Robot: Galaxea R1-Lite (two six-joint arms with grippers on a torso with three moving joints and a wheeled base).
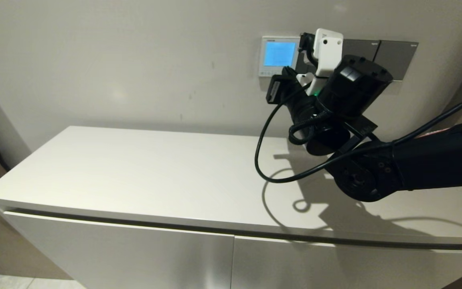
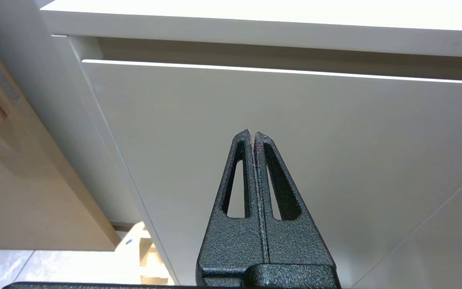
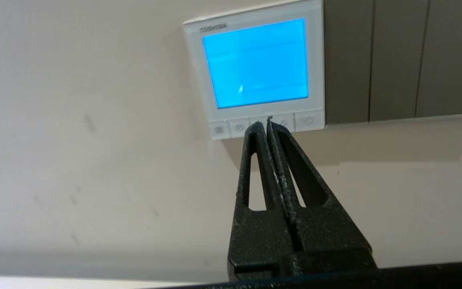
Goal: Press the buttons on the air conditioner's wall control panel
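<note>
The air conditioner's wall control panel (image 1: 279, 56) is a small white square on the wall, and its screen is lit blue. In the right wrist view the panel (image 3: 255, 64) shows close up, with the row of small white buttons (image 3: 239, 127) along its bottom edge. My right gripper (image 3: 268, 124) is shut and empty. Its tips lie over the middle of the button row, covering part of it. I cannot tell whether they touch it. In the head view the right gripper (image 1: 291, 76) is raised at the panel's lower right corner. My left gripper (image 2: 252, 134) is shut and empty, parked low in front of the cabinet.
Dark grey switch plates (image 1: 395, 54) sit on the wall just right of the panel, also in the right wrist view (image 3: 395, 60). A white cabinet top (image 1: 155, 172) lies below the raised arm. The cabinet's white front (image 2: 335, 140) faces the left gripper. A black cable (image 1: 261, 160) hangs from the right wrist.
</note>
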